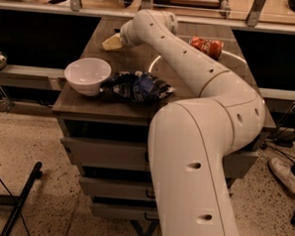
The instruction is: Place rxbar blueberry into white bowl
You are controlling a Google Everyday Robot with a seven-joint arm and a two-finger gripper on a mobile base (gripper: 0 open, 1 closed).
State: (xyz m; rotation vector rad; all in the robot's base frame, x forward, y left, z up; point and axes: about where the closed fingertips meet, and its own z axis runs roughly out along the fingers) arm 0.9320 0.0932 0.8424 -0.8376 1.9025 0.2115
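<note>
Camera view: hand [112,41], grip unclear, is behind white bowl [88,75] at front corner of table [96,106].

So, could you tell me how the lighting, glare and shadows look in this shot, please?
In the camera view the light is dim and warm; the white bowl shows soft sheen, a pale arc of glare crosses the table near the soda can, the recesses behind are black, and the gripper, over the table's far left, reads pale against the wood.
</note>
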